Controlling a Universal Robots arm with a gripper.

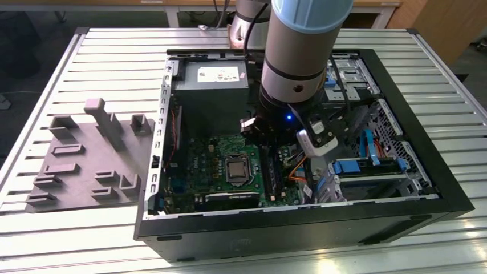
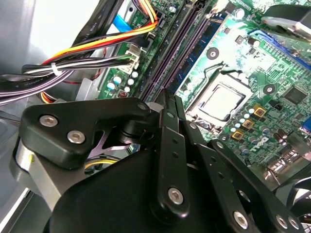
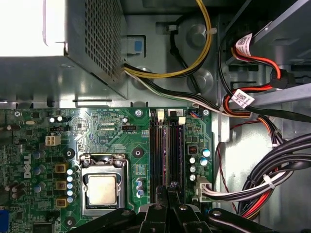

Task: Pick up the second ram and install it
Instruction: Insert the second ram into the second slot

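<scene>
Motherboard (image 3: 112, 131) below; gripper (image 3: 171, 190) pinches upright second ram (image 2: 167, 99) over slots (image 3: 165, 155).

Slatted metal table (image 1: 114, 57); wooden furniture (image 1: 449, 23) behind, perhaps a cabinet.

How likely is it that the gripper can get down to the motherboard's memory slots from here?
Probably yes. In the first wrist view the gripper hangs right over the memory slots, with nothing between them; the cable bundle lies off to the side, beyond the board's edge.

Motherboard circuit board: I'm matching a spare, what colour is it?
Green; the motherboard shows best in the first wrist view.
</scene>
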